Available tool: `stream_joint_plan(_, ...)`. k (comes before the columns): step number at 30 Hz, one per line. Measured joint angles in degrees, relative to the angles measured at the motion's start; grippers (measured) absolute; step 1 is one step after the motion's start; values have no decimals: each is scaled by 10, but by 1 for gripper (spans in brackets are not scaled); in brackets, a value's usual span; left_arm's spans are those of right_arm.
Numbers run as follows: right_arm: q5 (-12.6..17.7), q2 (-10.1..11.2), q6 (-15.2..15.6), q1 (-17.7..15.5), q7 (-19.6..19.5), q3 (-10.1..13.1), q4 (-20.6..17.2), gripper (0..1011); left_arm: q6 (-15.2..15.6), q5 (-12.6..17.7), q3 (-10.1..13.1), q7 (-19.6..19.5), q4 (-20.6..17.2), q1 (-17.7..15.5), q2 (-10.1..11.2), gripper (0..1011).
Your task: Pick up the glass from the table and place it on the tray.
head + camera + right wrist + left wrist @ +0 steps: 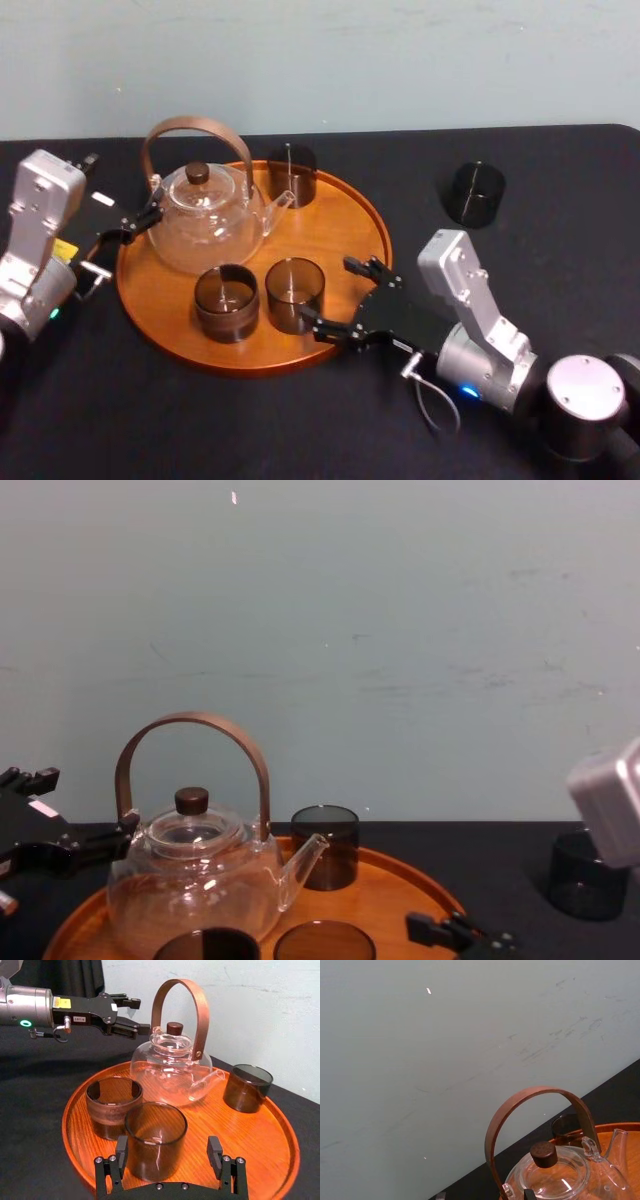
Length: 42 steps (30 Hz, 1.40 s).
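Observation:
The round orange-brown tray [335,225] lies on the black table [560,270]. Three dark glasses stand on it. The front-right glass [293,293] stands upright at the tips of my right gripper [330,292]. In the right wrist view that glass [155,1140] sits between the spread fingers [215,1152], with a clear gap on one side. The right gripper [168,1152] is open. Another dark glass [473,192] stands on the table at the back right, off the tray. My left gripper [143,220] hovers open at the tray's left edge, beside the teapot's handle.
A glass teapot [205,225] with a brown arched handle takes up the tray's left half. One glass [226,300] stands just left of the front-right one, and another [292,175] is at the tray's back. A pale wall runs behind the table.

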Motion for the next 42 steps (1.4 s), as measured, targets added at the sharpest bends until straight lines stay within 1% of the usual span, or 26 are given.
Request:
stream_joint_plan(6, 5, 13, -1, -16, 0, 7, -17, 1002, 0, 0, 0, 0, 0, 0, 0, 1009)
stream_joint_plan(8, 9, 22, -4, -27, 1, 11, -27, 1002, 0, 0, 0, 0, 0, 0, 0, 1010)
stream_joint_plan(9, 9, 22, -4, -27, 1, 11, -27, 1002, 0, 0, 0, 0, 0, 0, 0, 1010)
stream_joint_plan(12, 15, 33, -8, -42, 3, 19, -44, 1002, 0, 0, 0, 0, 0, 0, 0, 1009)
stream_joint_plan(13, 15, 33, -8, -42, 3, 19, -44, 1002, 0, 0, 0, 0, 0, 0, 0, 1009)
stream_joint_plan(16, 24, 44, -12, -58, 4, 29, -62, 1002, 0, 0, 0, 0, 0, 0, 0, 1010)
stream_joint_plan(19, 30, 49, -14, -67, 3, 35, -69, 1002, 0, 0, 0, 0, 0, 0, 0, 1009)
stream_joint_plan(25, 45, 59, -17, -84, -8, 62, -82, 1002, 0, 0, 0, 0, 0, 0, 0, 1010)
stream_joint_plan(26, 49, 61, -17, -87, -10, 70, -85, 1002, 0, 0, 0, 0, 0, 0, 0, 1010)
stream_joint_plan(30, 60, 65, -17, -93, -18, 90, -89, 1002, 0, 0, 0, 0, 0, 0, 0, 1010)
stream_joint_plan(38, 75, 68, -17, -100, -30, 126, -86, 1002, 0, 0, 0, 0, 0, 0, 0, 1010)
stream_joint_plan(41, 79, 68, -19, -102, -35, 137, -81, 1002, 0, 0, 0, 0, 0, 0, 0, 1009)
stream_joint_plan(42, 79, 68, -19, -102, -35, 137, -81, 1002, 0, 0, 0, 0, 0, 0, 0, 1009)
